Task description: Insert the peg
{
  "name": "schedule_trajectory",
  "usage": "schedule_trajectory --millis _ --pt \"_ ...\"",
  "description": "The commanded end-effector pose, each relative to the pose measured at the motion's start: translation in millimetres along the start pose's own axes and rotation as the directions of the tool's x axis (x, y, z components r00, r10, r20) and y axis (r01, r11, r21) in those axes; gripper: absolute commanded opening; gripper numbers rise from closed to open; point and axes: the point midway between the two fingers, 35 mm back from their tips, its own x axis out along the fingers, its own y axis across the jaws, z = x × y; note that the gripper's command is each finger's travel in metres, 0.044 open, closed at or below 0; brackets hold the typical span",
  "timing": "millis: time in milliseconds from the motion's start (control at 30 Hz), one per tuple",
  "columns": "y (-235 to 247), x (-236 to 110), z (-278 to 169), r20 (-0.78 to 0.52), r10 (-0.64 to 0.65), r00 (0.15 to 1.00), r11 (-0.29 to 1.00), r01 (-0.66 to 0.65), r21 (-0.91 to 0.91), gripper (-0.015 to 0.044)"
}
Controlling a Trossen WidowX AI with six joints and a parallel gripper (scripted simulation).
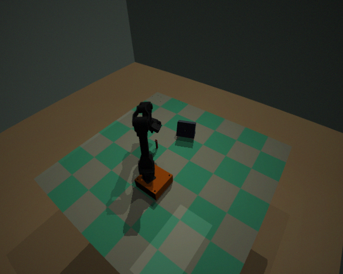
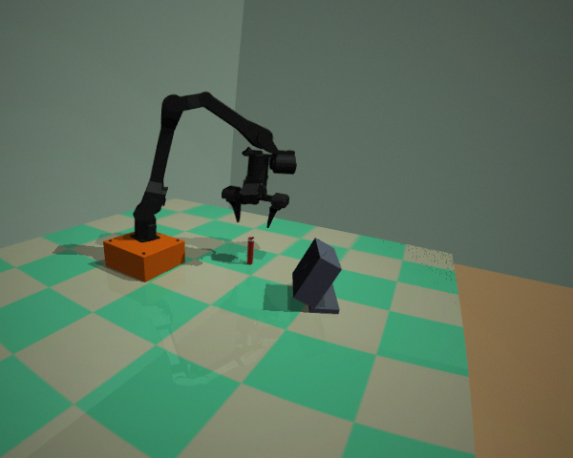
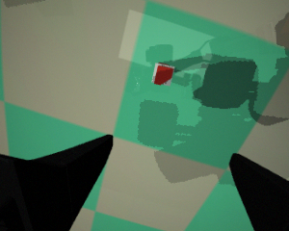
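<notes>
Nothing is done yet: gripper [image 2: 253,217] hangs wide and empty, red peg [image 2: 250,249] standing untouched below it, sloped panel [image 2: 316,274] beyond; grasp, insertion and release remain.

You are looking at a bare test room: plain grey walls [image 2: 375,98], a brown floor [image 2: 523,344], and a green-and-beige checkered table [image 2: 302,374] carrying one arm's orange base [image 2: 123,260].

Fingers [image 2: 237,209] spread wide, seemingly above upright peg [image 2: 250,250].
</notes>
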Motion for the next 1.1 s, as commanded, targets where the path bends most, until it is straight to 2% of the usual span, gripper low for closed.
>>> schedule_trajectory --millis 0,300,1067 --pt "4 -1 15 0.011 0.015 1.000 1.000 -0.015 0.021 0.0440" --pt "12 -1 49 0.038 0.036 0.999 0.995 -0.040 0.089 0.0440" --pt "14 31 50 0.039 0.037 0.999 0.995 -0.040 0.090 0.0440"
